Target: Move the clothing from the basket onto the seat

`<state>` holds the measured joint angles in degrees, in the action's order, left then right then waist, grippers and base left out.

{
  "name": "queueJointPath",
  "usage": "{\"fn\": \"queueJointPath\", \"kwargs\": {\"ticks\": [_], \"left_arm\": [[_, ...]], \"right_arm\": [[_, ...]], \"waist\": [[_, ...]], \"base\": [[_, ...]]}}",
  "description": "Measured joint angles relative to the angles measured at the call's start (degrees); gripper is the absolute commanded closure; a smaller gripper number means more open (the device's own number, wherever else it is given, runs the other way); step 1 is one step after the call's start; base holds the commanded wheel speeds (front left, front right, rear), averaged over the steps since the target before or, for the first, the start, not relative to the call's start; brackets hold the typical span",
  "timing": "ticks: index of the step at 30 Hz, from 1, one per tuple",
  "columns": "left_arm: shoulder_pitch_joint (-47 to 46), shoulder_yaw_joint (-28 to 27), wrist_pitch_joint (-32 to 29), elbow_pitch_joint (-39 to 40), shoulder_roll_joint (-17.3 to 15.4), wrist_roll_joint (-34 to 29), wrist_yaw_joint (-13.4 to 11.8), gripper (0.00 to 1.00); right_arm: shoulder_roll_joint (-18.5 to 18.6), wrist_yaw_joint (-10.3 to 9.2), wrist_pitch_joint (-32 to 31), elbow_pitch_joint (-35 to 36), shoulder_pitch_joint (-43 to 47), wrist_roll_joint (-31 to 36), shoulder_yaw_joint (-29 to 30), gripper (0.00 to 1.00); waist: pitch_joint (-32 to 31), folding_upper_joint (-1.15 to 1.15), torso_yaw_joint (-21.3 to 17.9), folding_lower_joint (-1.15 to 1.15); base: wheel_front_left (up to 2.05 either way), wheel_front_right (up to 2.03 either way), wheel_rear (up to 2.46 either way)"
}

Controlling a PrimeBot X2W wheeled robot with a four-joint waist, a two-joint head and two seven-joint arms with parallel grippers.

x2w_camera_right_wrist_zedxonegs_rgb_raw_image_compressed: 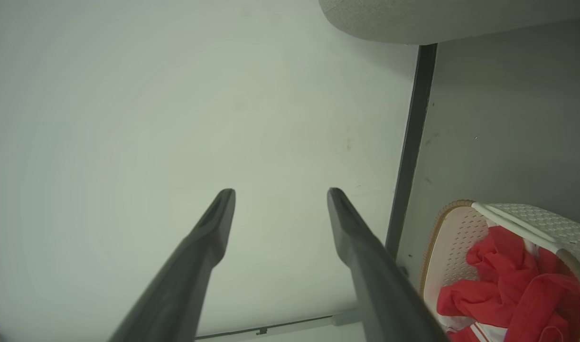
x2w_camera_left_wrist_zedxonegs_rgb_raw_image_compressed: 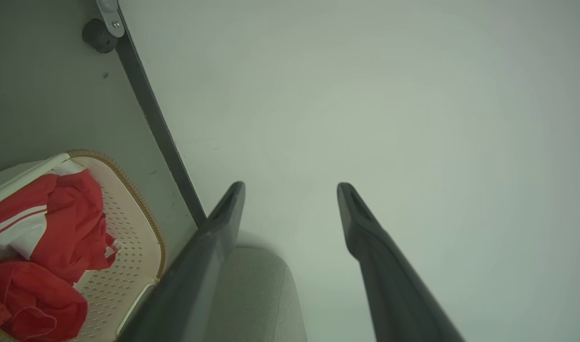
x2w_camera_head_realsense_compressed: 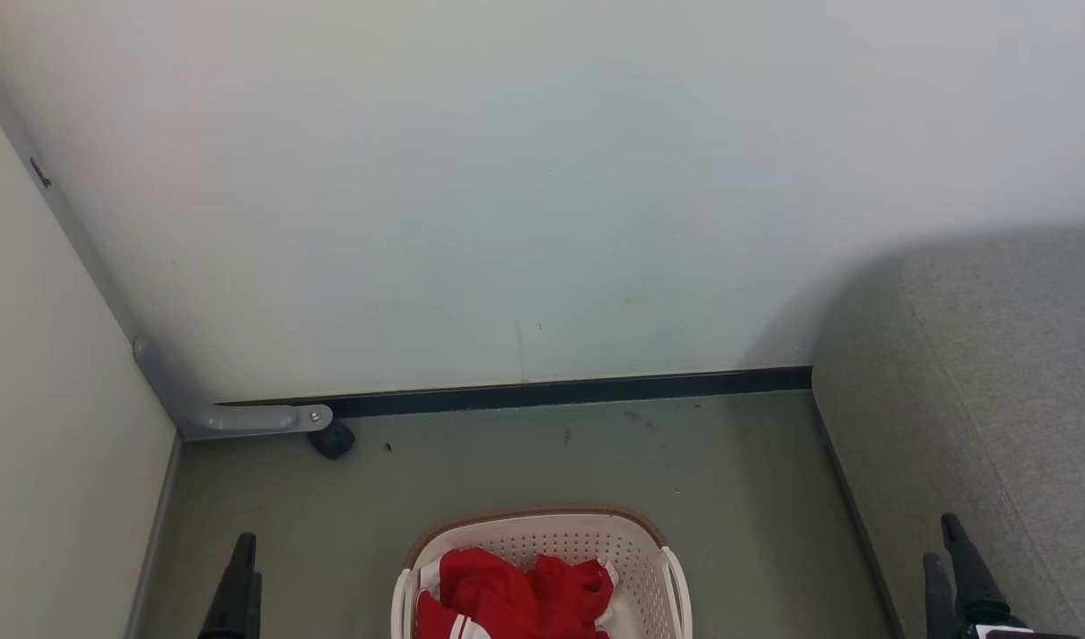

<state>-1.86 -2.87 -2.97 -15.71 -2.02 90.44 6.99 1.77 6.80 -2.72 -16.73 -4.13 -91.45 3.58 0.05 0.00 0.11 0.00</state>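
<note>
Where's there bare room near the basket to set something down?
Bare floor lies between the basket and the dark baseboard, and on both its sides. The grey seat on the right shows bare too. Crowded: the basket, holding bunched red clothing.

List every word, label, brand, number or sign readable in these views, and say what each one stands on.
None can be read.
The clothing, the basket, the seat and the wall carry no visible lettering.
A dark mark by the left corner is too small to tell whether it is text.
</note>
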Motion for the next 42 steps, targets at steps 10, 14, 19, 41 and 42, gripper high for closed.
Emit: {"fn": "queueJointPath", "kwargs": {"ticks": [10,14,19,41,42], "left_arm": [[-0.1,2.6,2.8,1.7,-2.1,-7.8,-0.1,0.00],[-0.1,3.8,3.9,2.2,-2.9,-11.2,-0.8,0.00],[-0.3,5.5,5.2,3.0,-4.7,-17.5,-2.0,0.00],[-1.5,12.4,9.8,5.9,-9.2,-38.7,-7.0,0.00],[-1.5,12.7,9.9,5.9,-9.3,-39.5,-7.1,0.00]], "right_arm": [[2.4,0.00,2.4,1.1,-1.3,6.5,-3.9,0.00],[3.4,0.01,3.4,1.4,-1.5,9.3,-5.4,0.00],[4.1,0.00,4.6,1.8,-2.5,12.3,-7.3,0.00],[10.7,-4.83,9.2,2.1,-6.6,33.8,-17.2,0.00],[10.9,-4.85,9.5,2.1,-6.9,34.5,-17.7,0.00]], "waist": [[0.0,0.00,0.0,0.00],[0.0,0.00,0.0,0.00],[0.0,0.00,0.0,0.00],[0.7,0.00,0.1,0.00],[0.7,0.00,0.1,0.00]], "base": [[0.00,0.00,0.00],[0.00,0.00,0.00],[0.00,0.00,0.00],[0.00,0.00,0.00],[0.00,0.00,0.00]]}}
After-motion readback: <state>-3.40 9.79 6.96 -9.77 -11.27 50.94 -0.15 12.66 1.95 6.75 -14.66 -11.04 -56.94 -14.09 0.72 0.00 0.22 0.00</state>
